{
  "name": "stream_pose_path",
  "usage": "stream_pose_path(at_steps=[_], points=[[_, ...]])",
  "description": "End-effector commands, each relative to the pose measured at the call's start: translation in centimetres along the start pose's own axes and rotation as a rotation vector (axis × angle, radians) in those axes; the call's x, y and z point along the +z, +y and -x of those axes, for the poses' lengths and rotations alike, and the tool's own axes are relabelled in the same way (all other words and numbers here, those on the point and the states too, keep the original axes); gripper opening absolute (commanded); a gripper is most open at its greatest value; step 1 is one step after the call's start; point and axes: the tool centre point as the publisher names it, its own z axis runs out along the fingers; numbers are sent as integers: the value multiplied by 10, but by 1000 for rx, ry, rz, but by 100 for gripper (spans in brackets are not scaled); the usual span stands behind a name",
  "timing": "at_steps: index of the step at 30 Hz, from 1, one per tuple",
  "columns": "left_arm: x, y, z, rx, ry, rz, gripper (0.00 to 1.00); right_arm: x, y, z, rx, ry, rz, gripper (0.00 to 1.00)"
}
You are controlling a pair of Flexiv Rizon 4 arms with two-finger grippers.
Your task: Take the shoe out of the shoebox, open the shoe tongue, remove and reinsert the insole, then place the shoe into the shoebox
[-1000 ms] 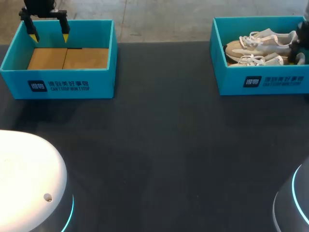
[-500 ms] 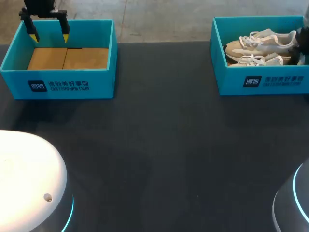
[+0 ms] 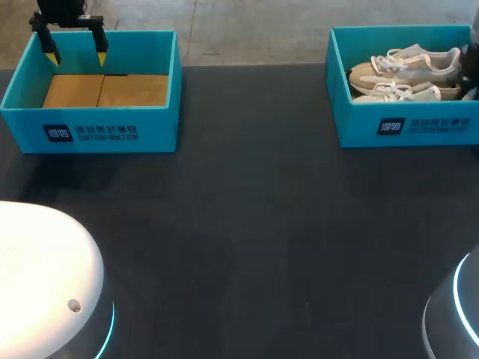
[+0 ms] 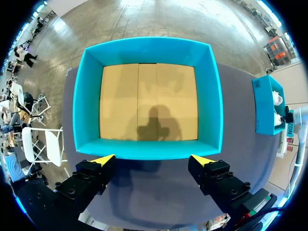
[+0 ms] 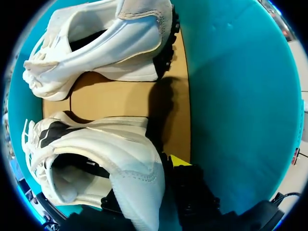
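Two white and beige shoes lie side by side in the teal shoebox (image 3: 404, 127) at the back right. My right arm (image 3: 472, 66) reaches into that box from the right edge. In the right wrist view my right gripper (image 5: 144, 180) is shut on the heel of the nearer shoe (image 5: 106, 144); one yellow fingertip (image 5: 179, 160) presses on the outside of the heel, and the other finger is hidden inside the shoe. The second shoe (image 5: 110, 38) lies ahead of the gripper. My left gripper (image 3: 75, 54) hangs open over an empty teal box (image 3: 105, 131).
The empty left box (image 4: 149, 149) has a bare cardboard floor (image 4: 149, 101). Dark tabletop (image 3: 254, 224) stretches between the two boxes and toward the front edge. The box's tall teal wall (image 5: 236, 96) stands close beside my right gripper.
My right gripper has closed on the shoe's heel, and the shoes have shifted slightly in the box. The left arm has kept still.
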Motion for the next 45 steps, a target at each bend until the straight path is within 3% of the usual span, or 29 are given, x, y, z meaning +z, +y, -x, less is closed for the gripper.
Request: stream_pose_path(at_steps=[1,12,24,35,45], points=[[0,0,0,0,0,0,100,-4,-2,-5,6,-5,6,0],[0,0,0,0,0,0,100,-29,-2,0,32,-7,28,0],[0,0,0,0,0,0,100,-83,-6,7,61,-49,23,0],[0,0,0,0,0,0,100,-150,-8,9,84,-57,65,0],[0,0,0,0,0,0,100,-180,-10,12,80,-87,75,0]])
